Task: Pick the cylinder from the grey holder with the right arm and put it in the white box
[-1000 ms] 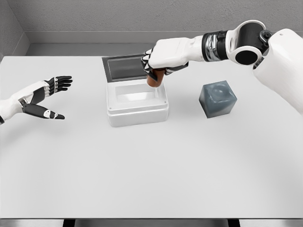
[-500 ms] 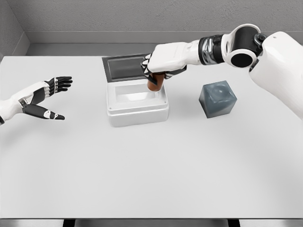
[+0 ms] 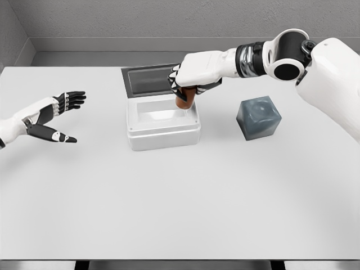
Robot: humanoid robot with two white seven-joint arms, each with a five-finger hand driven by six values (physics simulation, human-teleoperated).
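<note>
The right hand (image 3: 194, 76) grips the brown cylinder (image 3: 183, 100) over the white box's (image 3: 163, 135) right side; the left hand (image 3: 48, 115) rests with its fingers spread.

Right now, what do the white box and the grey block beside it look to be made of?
White box: smooth matte plastic, by its rounded edges and soft shading. Grey block: possibly rubber or glossy plastic, dark with faint mottled highlights. Both are simulator renders, so this is only a guess.

Bright even overhead light, soft faint shadows, sharp render, no glare
</note>
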